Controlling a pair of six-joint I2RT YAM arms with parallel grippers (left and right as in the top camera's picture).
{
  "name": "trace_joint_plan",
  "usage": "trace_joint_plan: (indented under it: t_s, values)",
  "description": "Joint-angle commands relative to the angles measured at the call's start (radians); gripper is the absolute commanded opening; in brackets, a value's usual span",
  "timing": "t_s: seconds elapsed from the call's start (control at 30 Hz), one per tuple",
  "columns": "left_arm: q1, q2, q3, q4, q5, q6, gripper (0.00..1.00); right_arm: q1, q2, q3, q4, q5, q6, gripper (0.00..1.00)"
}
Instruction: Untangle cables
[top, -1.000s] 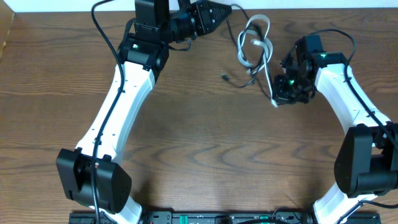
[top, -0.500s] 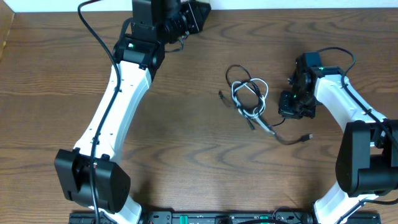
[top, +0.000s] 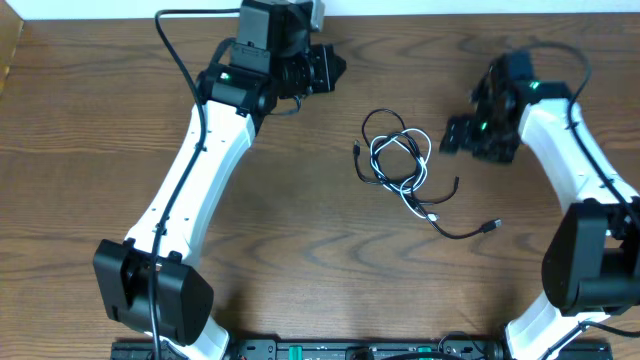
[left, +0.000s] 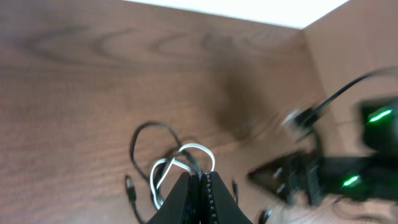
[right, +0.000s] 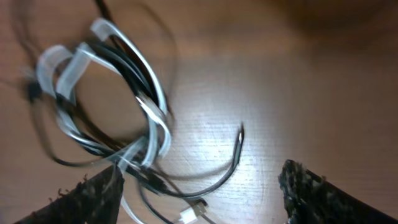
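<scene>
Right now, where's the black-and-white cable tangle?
Overhead view: the cable tangle lies on the table right of centre, between the left end effector and the right end effector, nearer the right one, held by neither.

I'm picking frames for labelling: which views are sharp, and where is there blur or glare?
Overhead: sharp, evenly lit, the cables crisp. Left wrist: soft throughout, the right arm smeared. Right wrist: cables streaked by motion blur, a glare patch on the table.

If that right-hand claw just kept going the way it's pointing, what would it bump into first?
Most likely the tangled cables on the table; they lie right ahead of the right gripper, jaws open, though depth is unclear.
</scene>
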Motion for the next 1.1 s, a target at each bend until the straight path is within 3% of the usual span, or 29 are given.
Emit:
trace_joint_plan:
  t_s: [0.0, 0.2, 0.67, 0.87, 1.07]
  values:
    - [-0.021, 0.01, -0.019, -0.046, -0.06, 0.04, 0.07, -0.019, -0.016, 0.086, -0.008, -0.01, -0.017, 0.72]
    - [-0.08, 0.113, -0.019, -0.118, -0.065, 0.007, 0.08, -0.025, -0.015, 0.1, 0.018, -0.01, -0.017, 0.69]
    - [-0.161, 0.348, -0.019, -0.119, -0.117, 0.024, 0.08, -0.022, -0.015, 0.089, 0.014, -0.006, -0.037, 0.69]
    - [-0.162, 0.391, -0.019, -0.103, -0.118, 0.048, 0.25, -0.022, -0.015, 0.089, 0.014, -0.006, -0.036, 0.7]
    - [-0.177, 0.437, -0.019, -0.076, -0.119, 0.049, 0.26, -0.022, -0.015, 0.089, 0.013, -0.006, -0.037, 0.7]
